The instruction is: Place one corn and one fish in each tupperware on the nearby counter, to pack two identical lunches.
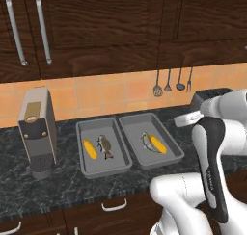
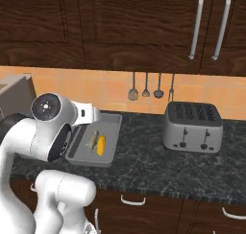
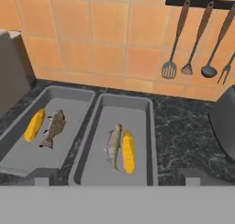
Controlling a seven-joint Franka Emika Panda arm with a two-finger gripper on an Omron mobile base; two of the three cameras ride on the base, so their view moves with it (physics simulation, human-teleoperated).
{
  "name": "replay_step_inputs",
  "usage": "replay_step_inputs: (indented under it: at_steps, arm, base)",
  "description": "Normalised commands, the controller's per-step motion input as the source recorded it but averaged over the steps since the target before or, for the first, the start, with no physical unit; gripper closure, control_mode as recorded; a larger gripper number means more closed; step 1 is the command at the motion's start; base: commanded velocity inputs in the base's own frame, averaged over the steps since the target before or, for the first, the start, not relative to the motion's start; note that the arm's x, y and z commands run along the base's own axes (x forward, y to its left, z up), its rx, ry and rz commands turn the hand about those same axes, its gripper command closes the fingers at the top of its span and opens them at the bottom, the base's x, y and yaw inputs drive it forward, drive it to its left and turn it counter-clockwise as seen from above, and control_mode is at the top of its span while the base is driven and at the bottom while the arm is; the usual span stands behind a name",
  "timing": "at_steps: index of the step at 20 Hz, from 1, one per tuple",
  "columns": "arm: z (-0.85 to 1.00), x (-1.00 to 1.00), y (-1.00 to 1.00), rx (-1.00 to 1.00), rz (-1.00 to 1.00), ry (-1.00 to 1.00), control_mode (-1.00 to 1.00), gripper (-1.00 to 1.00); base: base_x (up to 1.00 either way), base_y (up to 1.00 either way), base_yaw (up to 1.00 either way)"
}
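Gripper jaws apart, empty, above the bench. Each tupperware tray at frame centre holds one corn cob beside one fish.

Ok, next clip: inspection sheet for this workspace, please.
Surface: black marbled counter, drawers below.
Job's things: left tray holds corn and fish; right tray holds corn and fish, side by side.
Clutter: coffee machine left of the trays, toaster to the right.
Gripper: open, holding nothing, above the trays' near edge.
Cables: nothing seen.
Surroundings: orange tiles, hanging utensils, dark cabinets.
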Motion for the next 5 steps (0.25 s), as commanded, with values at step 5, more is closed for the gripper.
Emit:
replay_step_inputs:
  at_steps: [5]
  arm:
    - [-0.05, -0.91, -0.06, 0.08, -0.01, -0.08, -1.00, -1.00]
  base:
    - [0.00, 0.00, 0.00]
